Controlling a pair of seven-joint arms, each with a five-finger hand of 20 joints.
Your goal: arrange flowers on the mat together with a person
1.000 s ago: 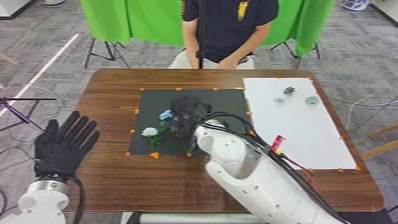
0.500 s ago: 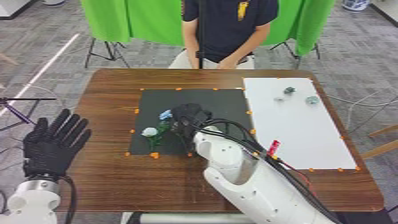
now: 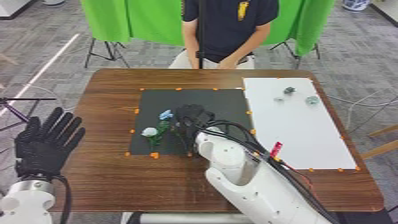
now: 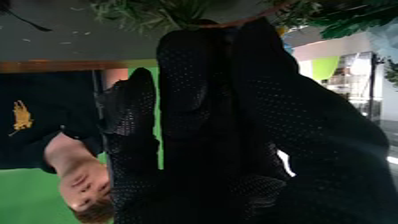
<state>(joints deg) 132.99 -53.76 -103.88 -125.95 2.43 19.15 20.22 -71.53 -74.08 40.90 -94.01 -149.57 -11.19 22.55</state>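
Move your right hand (image 3: 190,114), whose grip I can't tell, slowly over the dark mat (image 3: 222,98), so it won't bump the blue flower (image 3: 166,115) at its nine o'clock or white flower (image 3: 149,132) at eight.

The right arm (image 3: 257,189) has a white curved shell, black cables (image 3: 297,180) and a red tag (image 3: 276,148). The left hand (image 3: 43,154) has a black glove.

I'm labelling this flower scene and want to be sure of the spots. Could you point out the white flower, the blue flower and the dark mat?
White flower (image 3: 149,132): head view, on its bloom.
Blue flower (image 3: 166,115): head view, on its bloom.
Dark mat (image 3: 222,98): head view, on its bare far part.
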